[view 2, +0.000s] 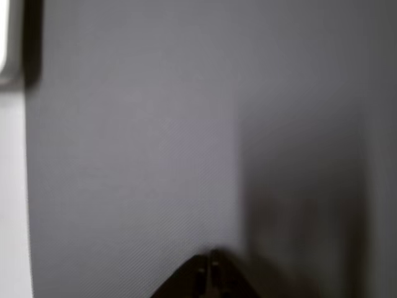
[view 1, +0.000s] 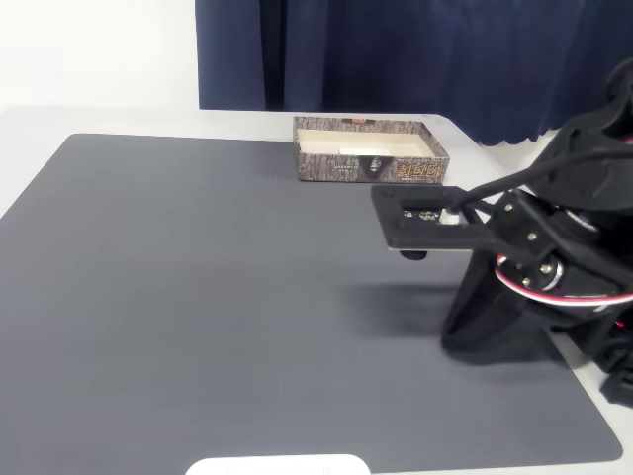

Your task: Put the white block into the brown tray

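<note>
The brown tray [view 1: 336,166] stands at the back of the grey mat, with bark-patterned walls and a pale inside. A small white oblong, seemingly the white block [view 1: 368,150], lies inside the tray near its front wall. My black arm is folded at the right of the fixed view, well in front of the tray. Its gripper [view 1: 463,334] points down at the mat. In the wrist view the gripper [view 2: 208,266] shows at the bottom edge, blurred, with both tips touching and nothing between them, over bare mat.
A wide flat white plate [view 1: 278,465] lies at the mat's front edge. A white shape [view 2: 8,37] shows at the top left of the wrist view. Dark blue curtains [view 1: 415,49] hang behind the table. The grey mat [view 1: 198,287] is open to the left.
</note>
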